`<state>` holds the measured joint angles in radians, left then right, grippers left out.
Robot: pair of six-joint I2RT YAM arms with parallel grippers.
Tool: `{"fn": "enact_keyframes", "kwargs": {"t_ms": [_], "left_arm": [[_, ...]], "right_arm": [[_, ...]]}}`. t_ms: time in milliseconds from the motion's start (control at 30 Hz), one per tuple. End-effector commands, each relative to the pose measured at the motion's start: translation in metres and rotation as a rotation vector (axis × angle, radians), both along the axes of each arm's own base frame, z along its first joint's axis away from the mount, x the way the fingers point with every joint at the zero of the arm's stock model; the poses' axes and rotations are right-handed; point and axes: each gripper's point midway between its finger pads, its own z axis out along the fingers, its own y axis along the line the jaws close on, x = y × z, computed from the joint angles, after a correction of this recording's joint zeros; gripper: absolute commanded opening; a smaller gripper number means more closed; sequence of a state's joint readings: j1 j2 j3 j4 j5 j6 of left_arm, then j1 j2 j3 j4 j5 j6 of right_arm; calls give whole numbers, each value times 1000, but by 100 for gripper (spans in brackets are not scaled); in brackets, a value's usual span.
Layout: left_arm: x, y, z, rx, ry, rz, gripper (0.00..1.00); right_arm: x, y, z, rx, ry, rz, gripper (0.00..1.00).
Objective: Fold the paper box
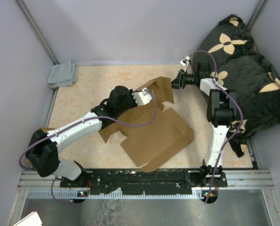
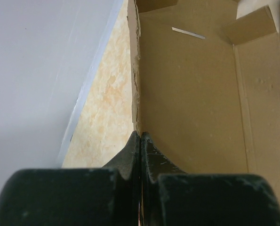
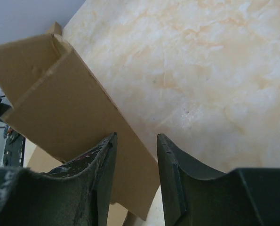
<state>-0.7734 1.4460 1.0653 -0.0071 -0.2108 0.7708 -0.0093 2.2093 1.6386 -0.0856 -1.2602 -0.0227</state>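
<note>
The paper box (image 1: pixel 156 134) is a large brown die-cut cardboard sheet lying mid-table, with its far part (image 1: pixel 159 89) lifted upright. My left gripper (image 1: pixel 146 97) is shut on the edge of that raised part. In the left wrist view the fingertips (image 2: pixel 140 137) pinch the cardboard edge, and the box's inner panel (image 2: pixel 191 94) stretches away to the right. My right gripper (image 1: pixel 176 82) is open just right of the raised flap. In the right wrist view the jaws (image 3: pixel 136 139) stand apart over the edge of the flap (image 3: pixel 64 103), not closed on it.
A grey cloth (image 1: pixel 62 74) lies at the far left corner. Black flowered cushions (image 1: pixel 245 61) are piled at the right behind the right arm. Grey walls enclose the marbled table (image 1: pixel 97 84). A metal rail (image 1: pixel 144 181) runs along the near edge.
</note>
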Motion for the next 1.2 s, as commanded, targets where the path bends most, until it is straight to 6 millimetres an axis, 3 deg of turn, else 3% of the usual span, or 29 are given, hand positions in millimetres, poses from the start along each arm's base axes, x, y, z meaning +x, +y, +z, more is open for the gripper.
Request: {"fn": "enact_keyframes", "kwargs": {"t_ms": [0, 200, 367, 867, 1167], "left_arm": [[0, 0, 6, 10, -46, -9, 0], [-4, -3, 4, 31, -50, -16, 0], [-13, -8, 3, 45, -45, -40, 0], [-28, -17, -20, 163, -53, -54, 0], [-35, -34, -31, 190, -51, -78, 0]], "right_arm": [[-24, 3, 14, 7, -68, 74, 41], [-50, 9, 12, -24, -72, 103, 42], [-59, 11, 11, -25, -67, 122, 42], [-75, 23, 8, -107, -98, 196, 45], [-78, 29, 24, -153, -162, 188, 45]]}}
